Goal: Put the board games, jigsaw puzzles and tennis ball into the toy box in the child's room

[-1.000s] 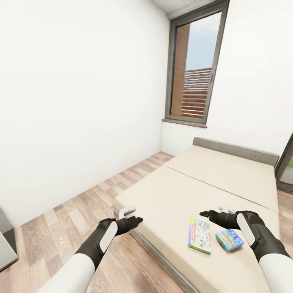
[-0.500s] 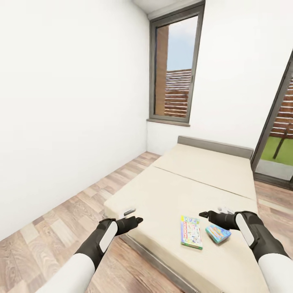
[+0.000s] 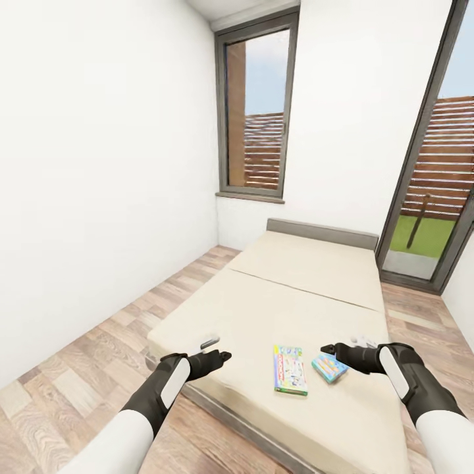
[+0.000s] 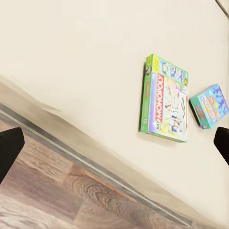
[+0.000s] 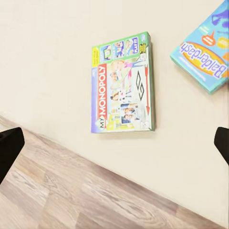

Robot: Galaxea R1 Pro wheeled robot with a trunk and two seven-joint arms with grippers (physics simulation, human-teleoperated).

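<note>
Monopoly box (image 3: 290, 369) lies flat on the bed (image 3: 309, 289), lower centre of the head view, long axis running away from you. It sits between both grippers, nearer your right gripper (image 3: 327, 348). The smaller blue game (image 3: 329, 367) is just under that claw. Both arms are level and extended. Left gripper (image 3: 224, 356) and right are both spread and empty.

Both arms stretched forward, left hand (image 3: 220, 357) and right hand (image 3: 329, 349) empty, fingers spread wide apart.
</note>
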